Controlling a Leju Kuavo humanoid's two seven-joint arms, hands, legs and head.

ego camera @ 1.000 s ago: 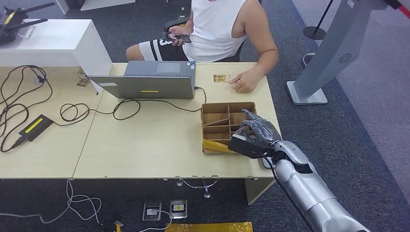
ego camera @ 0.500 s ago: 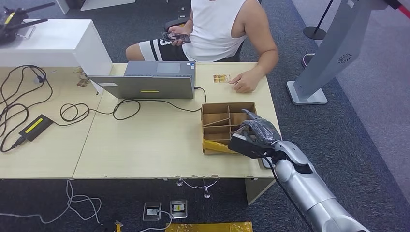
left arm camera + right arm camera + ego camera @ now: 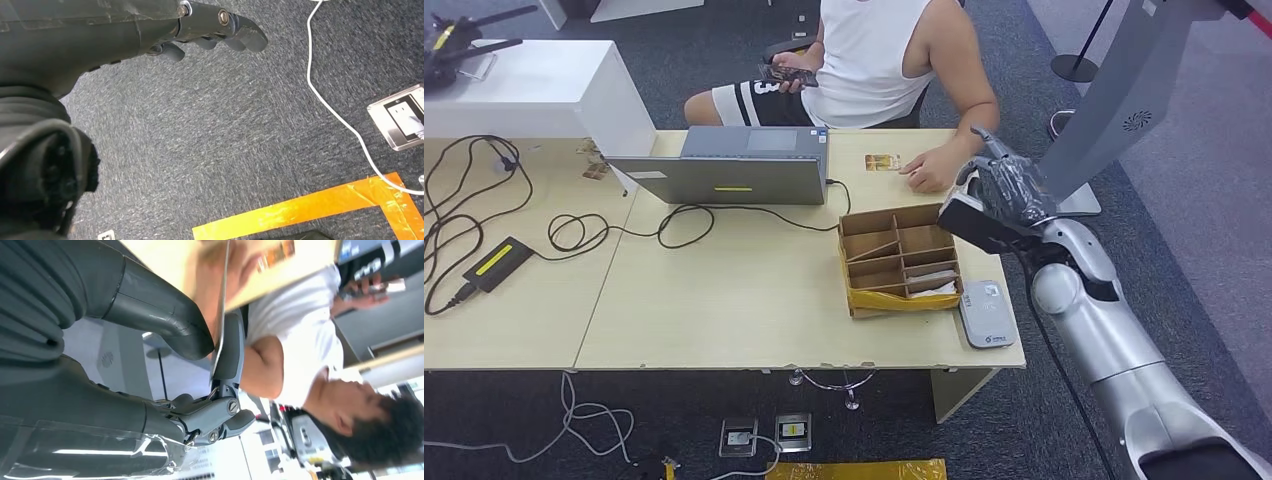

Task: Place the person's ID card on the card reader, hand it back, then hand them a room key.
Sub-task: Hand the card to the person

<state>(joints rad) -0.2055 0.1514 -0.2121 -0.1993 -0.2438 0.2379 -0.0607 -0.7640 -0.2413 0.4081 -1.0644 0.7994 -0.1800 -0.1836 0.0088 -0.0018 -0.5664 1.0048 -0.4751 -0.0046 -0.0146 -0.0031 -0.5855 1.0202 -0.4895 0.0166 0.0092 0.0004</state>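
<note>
Pale wooden worktop (image 3: 744,290) on dark carpet, with a seated person on its far side.

**Right hand** (image 3: 999,195): raised above the far right corner of the worktop. It pinches a thin card (image 3: 220,315) between the thumb and a finger. The right wrist view shows the card edge-on, so its face cannot be read. Judged from the task, it is probably the room key.

**Just beyond the hand:** the person's hand (image 3: 931,170) rests flat on the worktop. Past those fingers lies a second small card (image 3: 882,161) with a printed face, probably the ID card already given back.

**Nearer the robot than the hand:** a partitioned cardboard box (image 3: 894,215). Beside its near corner, at the worktop's edge, sits the grey card reader (image 3: 986,313) with nothing on it.

**Well away across the worktop:** a laptop (image 3: 734,170) and loose cables.

**Left hand** (image 3: 150,25): hangs over the carpet, fingers loosely extended and holding nothing.

**Handling (judgement):**
- The card is light, stiff and smooth, so it may slide or pivot in a two-point pinch.
- The grip sits at one end and leaves the greater length projecting.
- That free end is where the person should take hold.
- Release is best delayed until the person's fingers have closed on it.
</note>
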